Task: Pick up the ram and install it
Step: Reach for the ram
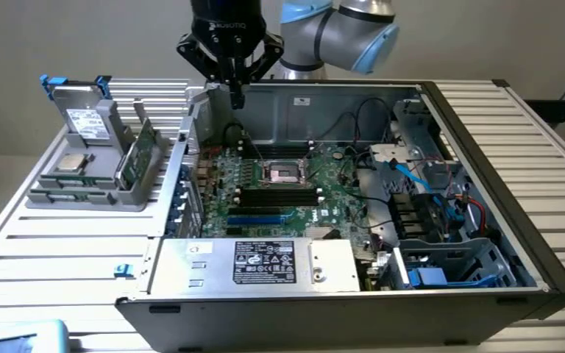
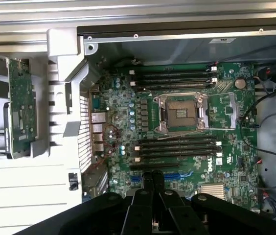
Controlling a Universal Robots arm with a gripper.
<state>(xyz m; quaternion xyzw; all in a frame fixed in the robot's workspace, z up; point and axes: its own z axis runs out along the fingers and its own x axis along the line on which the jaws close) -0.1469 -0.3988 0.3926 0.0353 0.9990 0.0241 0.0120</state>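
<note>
While its two black fingers are pressed together with nothing between them, the black gripper (image 1: 235, 94) hangs above the far corner of the open grey metal computer case (image 1: 312, 110), on the exterior view's left. From the wrist view the closed gripper (image 2: 152, 176) sits over the large green motherboard (image 2: 236, 127), near a bank of empty black memory slots (image 2: 177, 147) beside the square silver processor socket (image 2: 183, 113).

Outside the case, towards the exterior view's left, a grey plastic rack (image 1: 76, 198) rests on the white slatted desk (image 1: 57, 250). The ram (image 1: 143, 158), a long narrow green circuit-board stick, stands on its long edge in that rack, well apart from the gripper. Its long axis runs from left to right in the exterior view, along the rack's near side. In the wrist view a wider green expansion card presents its broad face, its length at right angles to the slots.

The exterior view adds the grey and blue robot arm (image 1: 352, 29), a grey boxy drive with a white label (image 1: 88, 123) upright in the rack, and the silver labelled power supply (image 1: 263, 265) at the case's near edge. The wrist view adds a second slot bank on the socket's other side
</note>
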